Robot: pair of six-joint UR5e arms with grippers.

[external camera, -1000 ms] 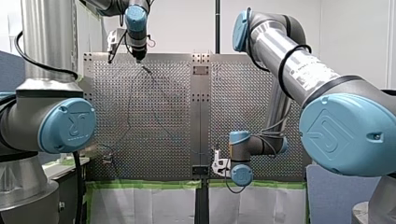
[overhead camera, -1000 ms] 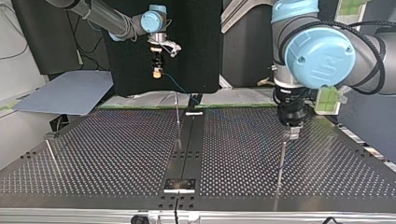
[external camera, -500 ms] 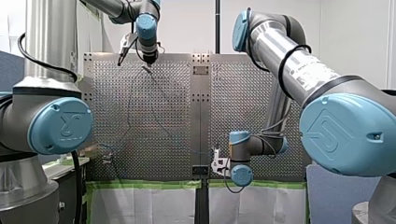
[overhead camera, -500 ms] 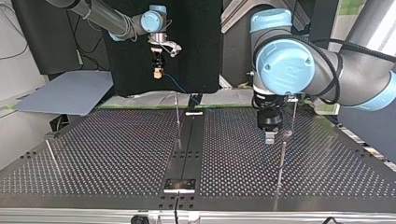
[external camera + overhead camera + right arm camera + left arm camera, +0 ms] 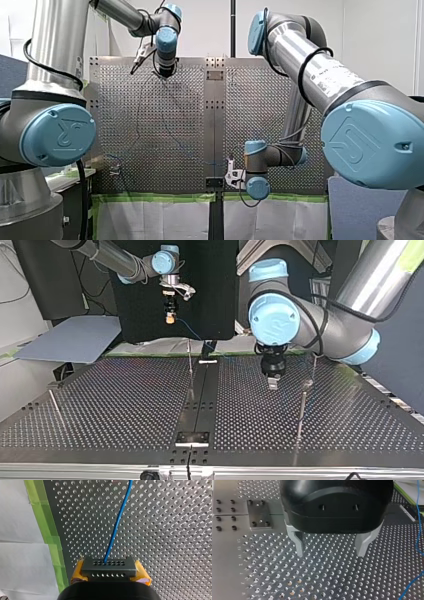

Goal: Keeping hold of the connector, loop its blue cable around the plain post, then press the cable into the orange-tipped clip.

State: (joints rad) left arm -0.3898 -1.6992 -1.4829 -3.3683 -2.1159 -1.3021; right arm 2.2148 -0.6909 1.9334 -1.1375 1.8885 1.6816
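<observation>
My left gripper (image 5: 272,382) has slid away from the post (image 5: 301,410) beside it. Only its wrist view shows the metal fingers (image 5: 298,543) spread wide, holding nothing. My right gripper (image 5: 109,574) clamps the connector (image 5: 109,566) between yellow pads (image 5: 78,571), with the blue cable (image 5: 117,522) running straight ahead.

My right fingers (image 5: 78,573) padded yellow, grey connector (image 5: 108,568) dotted with two rows of holes, bright blue cable (image 5: 117,525), silver counter (image 5: 162,517) speckled with holes, green tape (image 5: 46,527), my left fingers (image 5: 298,543) pale metal under black.
</observation>
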